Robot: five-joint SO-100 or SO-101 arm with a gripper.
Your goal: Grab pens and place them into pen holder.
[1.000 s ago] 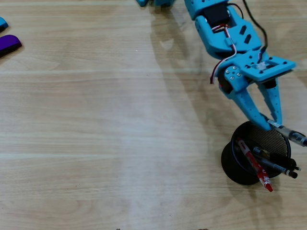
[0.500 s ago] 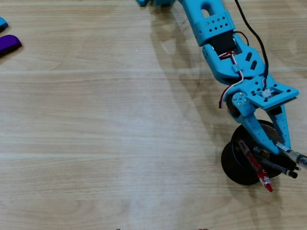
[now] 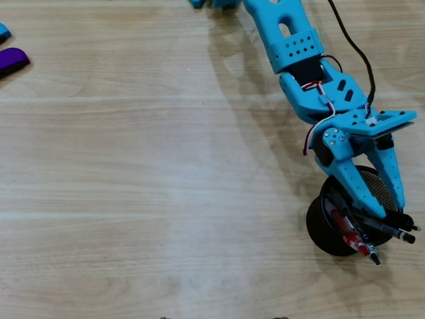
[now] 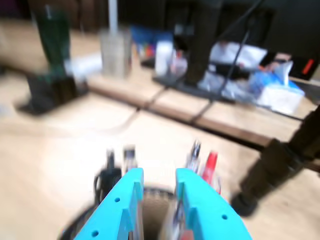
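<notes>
The round black mesh pen holder [image 3: 317, 226] stands at the right of the overhead view. My blue gripper [image 3: 388, 211] reaches down over its mouth. A red pen [image 3: 348, 229] and black pens [image 3: 393, 231] lean inside, their ends poking over the lower right rim. The wrist view is blurred. In it my gripper [image 4: 157, 180] shows a narrow gap with nothing in it, directly above the holder [image 4: 82, 227]. Pen ends stick up past both fingers: dark ones [image 4: 110, 170] on the left, a clear one and the red one [image 4: 210, 165] on the right.
A purple object [image 3: 12, 60] and a blue piece [image 3: 3, 31] lie at the far left edge of the overhead view. Light wood table [image 3: 166, 186] spreads between them and the holder. Blurred clutter and a dark stand [image 4: 50, 80] fill the wrist view's background.
The gripper came down from above the holder's far rim into its mouth. The grey-and-clear pen that stuck out of its tips no longer shows there, and the pens in the holder have shifted.
</notes>
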